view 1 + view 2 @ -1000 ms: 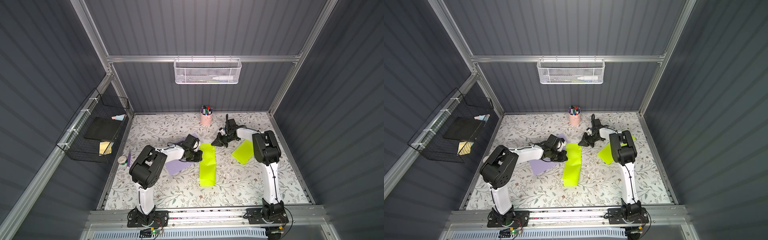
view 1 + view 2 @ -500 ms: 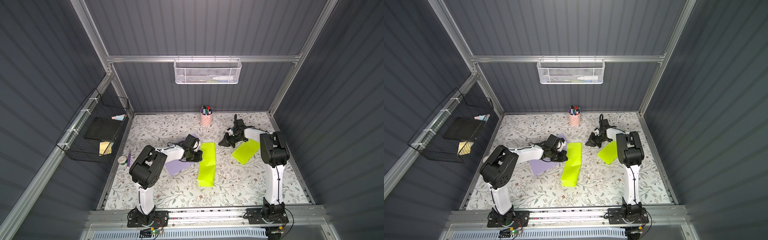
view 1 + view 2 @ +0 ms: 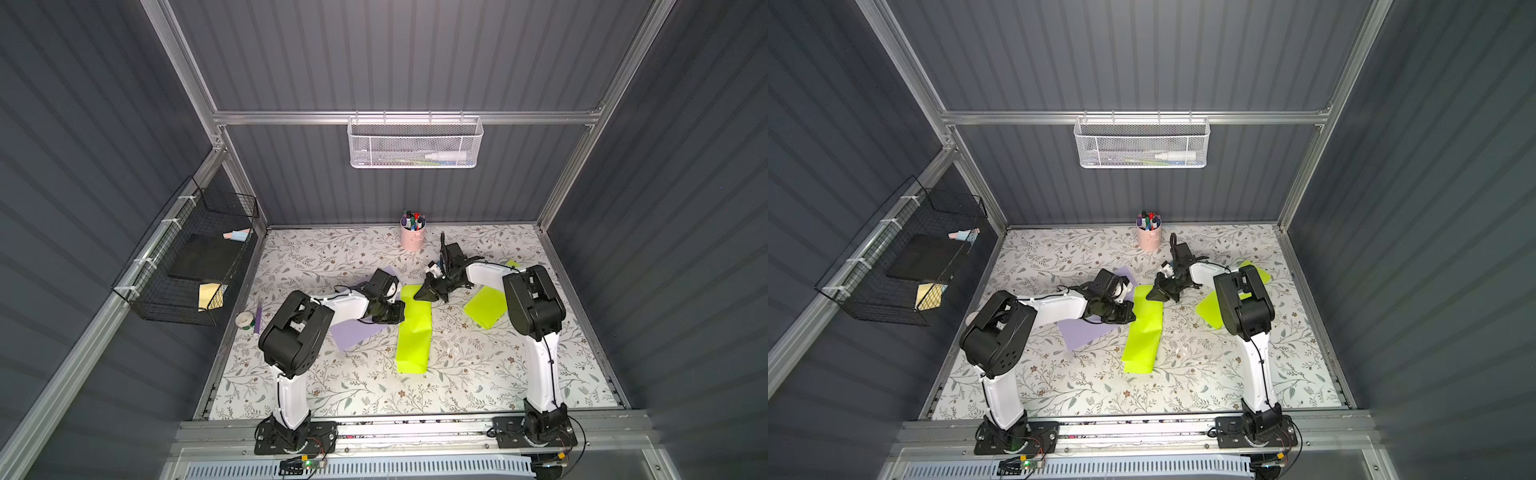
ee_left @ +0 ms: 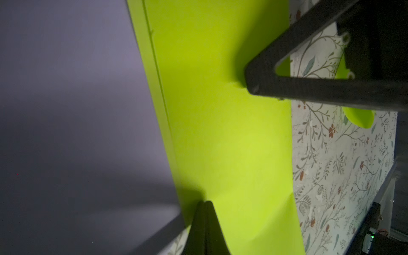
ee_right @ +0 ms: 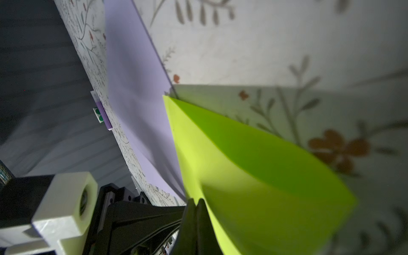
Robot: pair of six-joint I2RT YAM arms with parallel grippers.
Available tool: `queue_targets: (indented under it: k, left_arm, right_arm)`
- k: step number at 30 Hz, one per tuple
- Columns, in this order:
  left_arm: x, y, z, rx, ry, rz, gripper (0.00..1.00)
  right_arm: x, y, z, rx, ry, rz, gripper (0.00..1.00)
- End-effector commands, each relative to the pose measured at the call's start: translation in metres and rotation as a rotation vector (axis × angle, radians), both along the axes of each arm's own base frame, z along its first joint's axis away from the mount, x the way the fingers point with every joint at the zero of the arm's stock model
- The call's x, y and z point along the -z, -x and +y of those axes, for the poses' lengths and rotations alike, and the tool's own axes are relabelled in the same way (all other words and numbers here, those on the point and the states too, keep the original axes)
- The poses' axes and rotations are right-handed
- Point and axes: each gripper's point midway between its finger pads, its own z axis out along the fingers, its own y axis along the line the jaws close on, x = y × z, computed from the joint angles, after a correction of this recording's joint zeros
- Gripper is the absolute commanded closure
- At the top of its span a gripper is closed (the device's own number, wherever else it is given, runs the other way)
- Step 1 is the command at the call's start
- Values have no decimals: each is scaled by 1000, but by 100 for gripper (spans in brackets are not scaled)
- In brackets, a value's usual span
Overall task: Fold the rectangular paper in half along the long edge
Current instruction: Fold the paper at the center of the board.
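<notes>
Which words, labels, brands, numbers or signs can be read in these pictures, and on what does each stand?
No text can be read.
Any print on the white tube in the mesh basket or on the markers in the pink cup is too small to read.
The folded green paper is blank.

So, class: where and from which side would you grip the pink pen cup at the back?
Probably across the round wall of the pink cup, below the rim, coming in level from the front. It stands upright, and the markers fill its mouth, which would block a grasp from above.
</notes>
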Motion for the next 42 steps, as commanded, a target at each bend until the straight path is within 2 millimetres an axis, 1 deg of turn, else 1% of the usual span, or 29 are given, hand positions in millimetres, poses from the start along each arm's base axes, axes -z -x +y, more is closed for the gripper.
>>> queue_targets:
  k: [1, 4, 7, 10, 13, 16, 18, 20, 22, 25, 27, 30, 34, 38, 42]
  left_arm:
    - [38, 29, 29, -1, -153, 115, 100]
    - [39, 30, 30, 1, -155, 117, 100]
    - [39, 29, 30, 2, -156, 117, 100]
    - [40, 29, 30, 1, -157, 119, 100]
    - [41, 30, 30, 1, -157, 120, 100]
    - [41, 31, 30, 2, -158, 122, 100]
    - [42, 31, 31, 1, -160, 122, 100]
    - [41, 30, 30, 0, -158, 121, 100]
    - [42, 30, 30, -2, -159, 122, 100]
    - [43, 30, 30, -4, -157, 124, 100]
    - [43, 30, 30, -4, -156, 122, 100]
    - [43, 31, 30, -2, -157, 123, 100]
    - [44, 32, 31, -1, -160, 127, 100]
    - [44, 32, 31, -1, -159, 125, 100]
    - [44, 34, 33, -3, -160, 125, 100]
  right_arm:
    - [25, 0, -25, 81, 32, 67, 100]
    - [38, 5, -47, 131, 46, 101, 100]
    - [42, 8, -66, 161, 52, 114, 100]
    - [39, 9, -78, 174, 71, 106, 100]
    - [29, 5, -81, 178, 71, 85, 100]
    - [14, 2, -78, 177, 52, 61, 100]
    - [3, 2, -71, 166, 28, 40, 100]
    - [-8, 6, -59, 137, 12, 22, 100]
    - [-17, 14, -42, 90, 1, 7, 100]
    - [-16, 29, -18, 31, 12, 11, 100]
    - [-9, 39, -6, 16, 21, 27, 100]
    - [6, 46, -3, 36, 22, 55, 100]
    - [19, 52, -14, 59, 53, 70, 100]
    - [36, 58, -40, 85, 108, 102, 100]
    - [42, 61, -74, 141, 129, 122, 100]
